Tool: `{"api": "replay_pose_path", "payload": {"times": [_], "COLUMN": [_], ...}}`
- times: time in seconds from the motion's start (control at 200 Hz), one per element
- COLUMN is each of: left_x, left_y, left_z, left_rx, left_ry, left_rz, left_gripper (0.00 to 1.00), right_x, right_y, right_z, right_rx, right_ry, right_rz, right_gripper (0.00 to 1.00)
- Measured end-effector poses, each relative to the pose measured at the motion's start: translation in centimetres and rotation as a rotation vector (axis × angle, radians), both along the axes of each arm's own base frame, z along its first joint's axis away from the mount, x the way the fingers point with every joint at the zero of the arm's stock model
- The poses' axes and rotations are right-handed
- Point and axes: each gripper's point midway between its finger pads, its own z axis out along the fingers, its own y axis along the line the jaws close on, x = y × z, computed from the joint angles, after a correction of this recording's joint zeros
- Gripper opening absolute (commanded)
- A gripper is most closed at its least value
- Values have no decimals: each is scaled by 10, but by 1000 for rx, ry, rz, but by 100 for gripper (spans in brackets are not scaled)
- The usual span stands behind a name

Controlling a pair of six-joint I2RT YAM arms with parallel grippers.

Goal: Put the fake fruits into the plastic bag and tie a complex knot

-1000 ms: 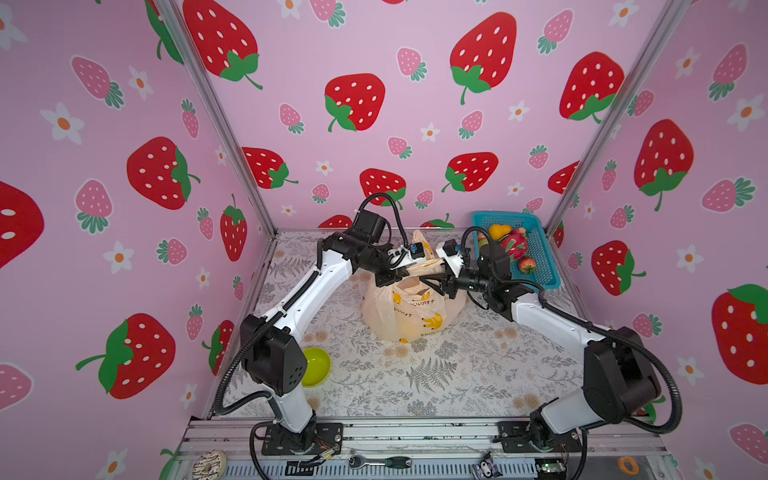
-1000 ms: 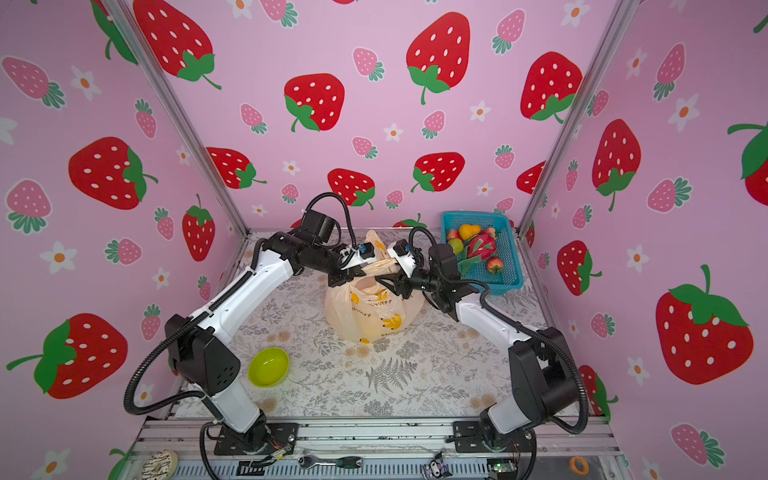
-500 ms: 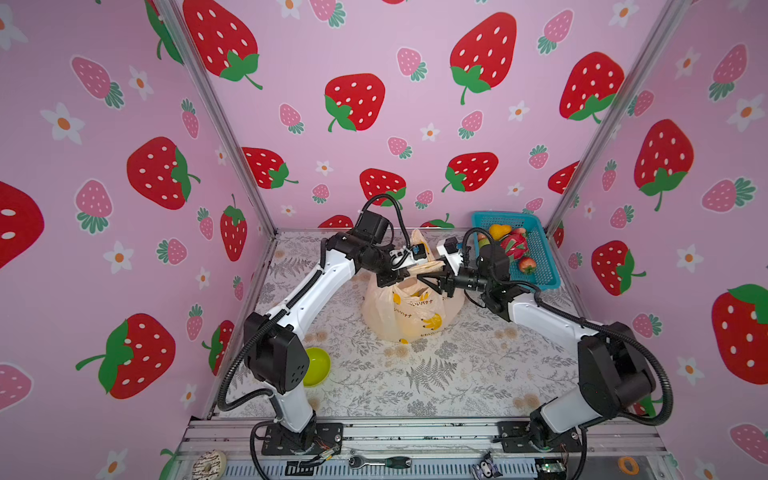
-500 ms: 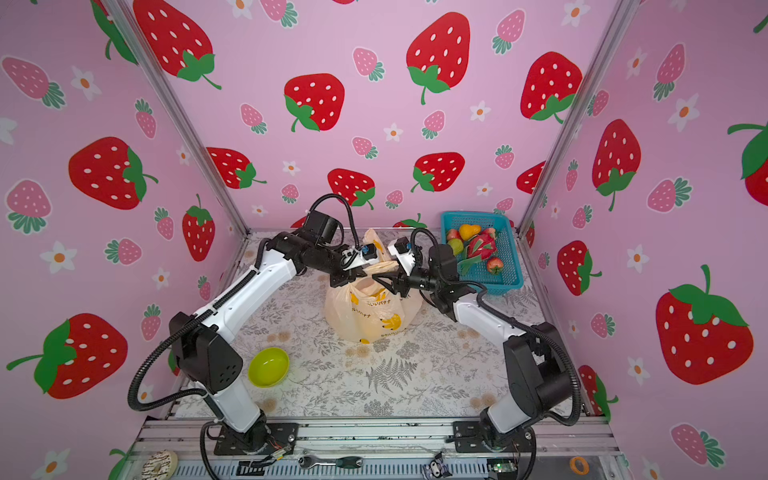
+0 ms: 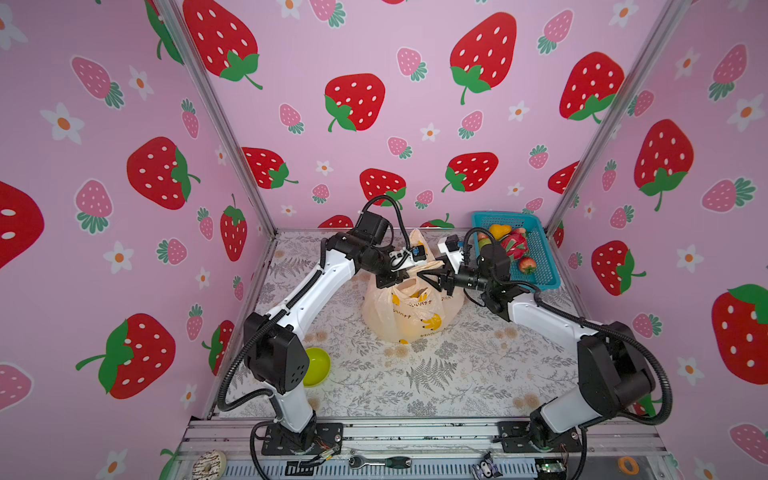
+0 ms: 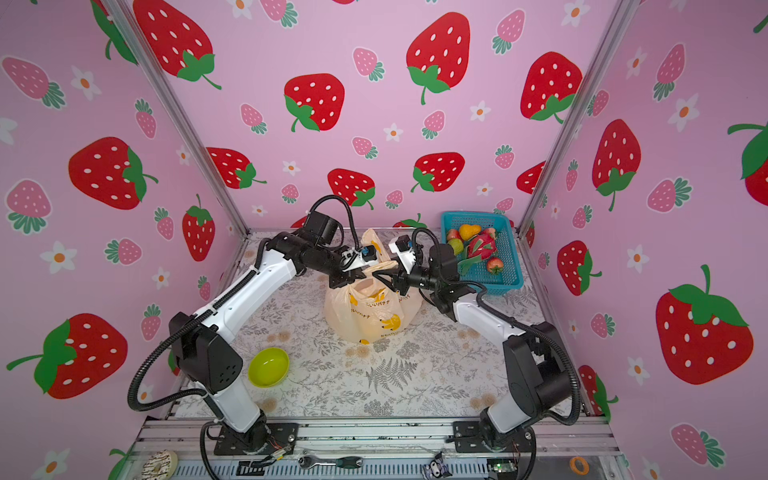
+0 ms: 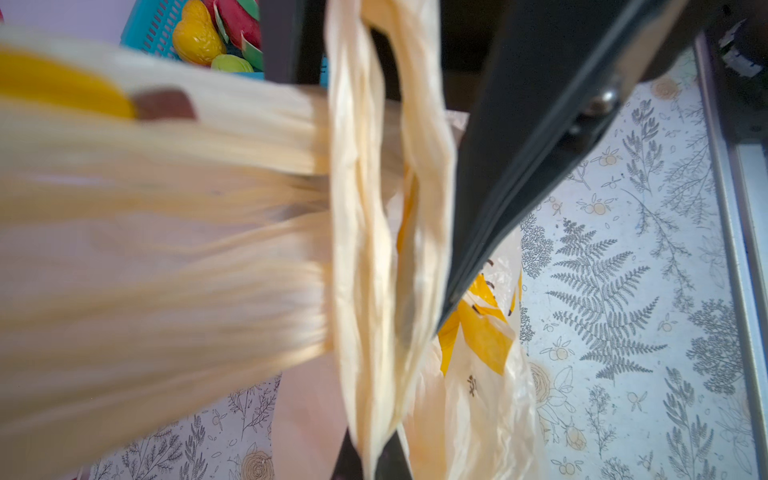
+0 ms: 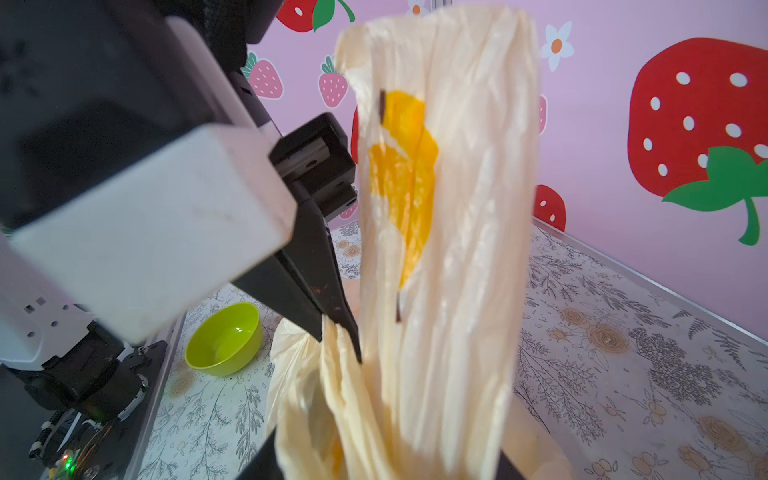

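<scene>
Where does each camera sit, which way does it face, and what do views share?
Top views: high at the front, looking down toward the back wall; both arms, left hand and right hand at the translucent peach plastic bag.
Left wrist: on its arm, faces across the bag to the teal mesh basket; right hand's finger shows.
Right wrist: on its arm, faces the left hand and green plastic bowl.
Shared: the bag.

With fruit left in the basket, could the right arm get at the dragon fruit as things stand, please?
Probably, though not immediately: the dragon fruit lies uncovered in the teal basket beside the arm's wrist, but the right claw points away, at the handle of the plastic bag.
</scene>
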Motion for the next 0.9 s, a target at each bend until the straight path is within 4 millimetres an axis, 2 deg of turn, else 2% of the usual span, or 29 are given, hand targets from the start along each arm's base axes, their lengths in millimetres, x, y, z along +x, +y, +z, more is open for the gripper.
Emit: {"api": "replay_pose_path", "payload": {"times": [0.795,0.901], "left_x": [1,1], "left_y": [2,1], "left_z": [-4,-5], "left_rx": [23,24], "left_ry": [0,1], "left_rz": [8,7], "left_gripper": [0,0], "right_x": [2,2], "right_y": [2,2], "right_z": [-3,-5], "right_rx": [10,12], "right_ry": [29,40], "right_rz": [1,2], "right_gripper": [48,40]}}
